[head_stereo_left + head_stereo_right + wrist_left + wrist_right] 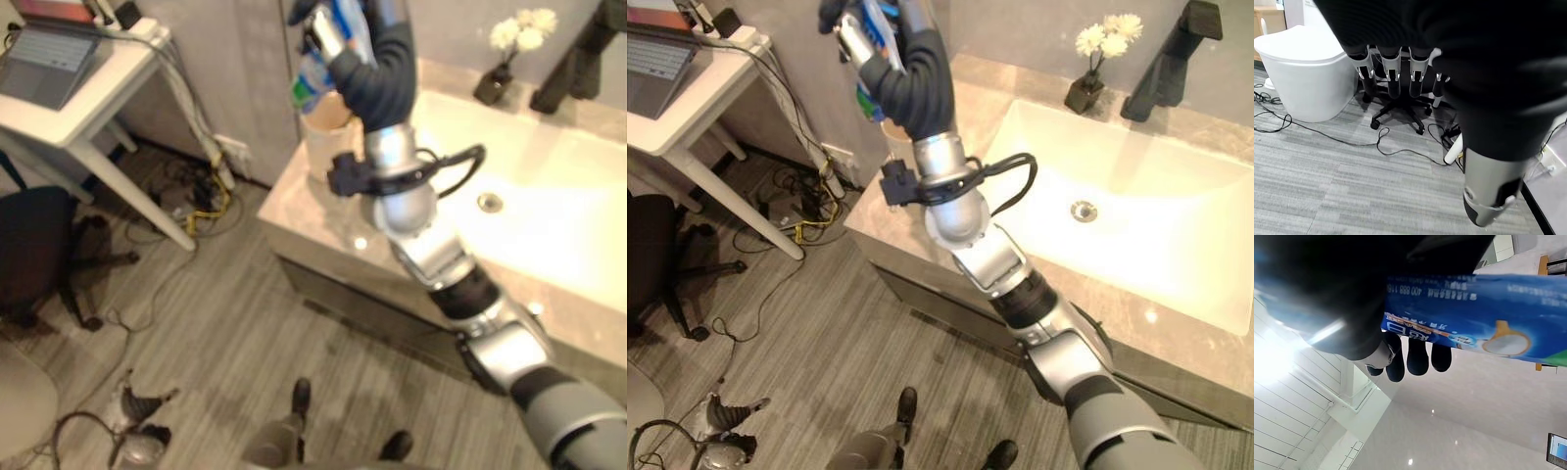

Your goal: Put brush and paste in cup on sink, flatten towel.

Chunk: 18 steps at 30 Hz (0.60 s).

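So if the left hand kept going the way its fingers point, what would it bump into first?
Probably the black office chair. The left hand hangs open, its fingers aimed toward the chair's wheeled base on the grey floor. Depth is hard to judge, so the floor might come first.

Your right robot hand (872,34) hangs over the sink counter's (911,245) left end, its fingers curled round the paste tube (1474,308), right above the cup (328,122); the sink basin (1136,215) to the right lies open and bare down to its drain (1081,210); along the back edge a flower vase (1087,88) and the dark tap (1171,59) stand in your way; your left robot hand (1396,68) hangs low over the floor, with an office chair (1400,103) and a toilet (1308,68) close ahead.
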Available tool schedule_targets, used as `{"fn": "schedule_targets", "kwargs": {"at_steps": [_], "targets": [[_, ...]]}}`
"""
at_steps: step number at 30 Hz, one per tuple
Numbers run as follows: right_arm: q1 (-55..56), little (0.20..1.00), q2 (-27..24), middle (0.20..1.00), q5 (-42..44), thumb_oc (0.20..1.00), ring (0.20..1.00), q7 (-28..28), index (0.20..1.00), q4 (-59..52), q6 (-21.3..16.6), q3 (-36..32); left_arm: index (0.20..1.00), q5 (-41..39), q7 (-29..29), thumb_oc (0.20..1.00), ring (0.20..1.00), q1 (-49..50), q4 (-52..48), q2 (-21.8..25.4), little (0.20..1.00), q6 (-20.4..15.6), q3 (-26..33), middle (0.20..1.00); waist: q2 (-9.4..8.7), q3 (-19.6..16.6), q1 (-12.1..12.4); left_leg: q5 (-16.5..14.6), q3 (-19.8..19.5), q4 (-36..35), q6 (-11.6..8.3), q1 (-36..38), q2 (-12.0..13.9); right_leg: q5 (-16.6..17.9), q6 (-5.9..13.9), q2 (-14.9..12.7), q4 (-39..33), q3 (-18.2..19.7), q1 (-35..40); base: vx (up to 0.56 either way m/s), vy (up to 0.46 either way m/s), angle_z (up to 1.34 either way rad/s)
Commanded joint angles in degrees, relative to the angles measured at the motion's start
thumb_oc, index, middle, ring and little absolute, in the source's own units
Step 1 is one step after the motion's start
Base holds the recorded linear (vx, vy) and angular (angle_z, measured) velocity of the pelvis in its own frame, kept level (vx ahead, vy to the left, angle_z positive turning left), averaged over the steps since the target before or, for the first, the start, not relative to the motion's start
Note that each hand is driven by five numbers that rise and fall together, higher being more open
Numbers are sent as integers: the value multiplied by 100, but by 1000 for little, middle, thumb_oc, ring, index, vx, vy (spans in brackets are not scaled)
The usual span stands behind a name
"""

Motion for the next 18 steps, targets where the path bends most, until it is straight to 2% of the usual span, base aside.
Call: {"fn": "schedule_targets", "kwargs": {"at_steps": [1, 18], "targets": [[-709, 200, -76, 200, 126, 200, 200, -67, 200, 33, -457, 174, 1000, 5, 87, 1000, 1000, -256, 217, 245, 1000, -69, -89, 1000, -37, 88, 64, -464, -128, 68, 174, 188, -85, 279, 197, -259, -9, 189, 330, -38, 38, -2], [-807, 200, -251, 200, -7, 200, 200, -142, 200, 149, -383, 220, 1000, 190, 56, 1000, 1000, -348, 471, 73, 1000, -25, -451, 1000, -102, 128, 33, -508, -82, 68, 215, 180, -88, 379, 245, -253, -9, 274, 264, -1, 6, 0]]}}
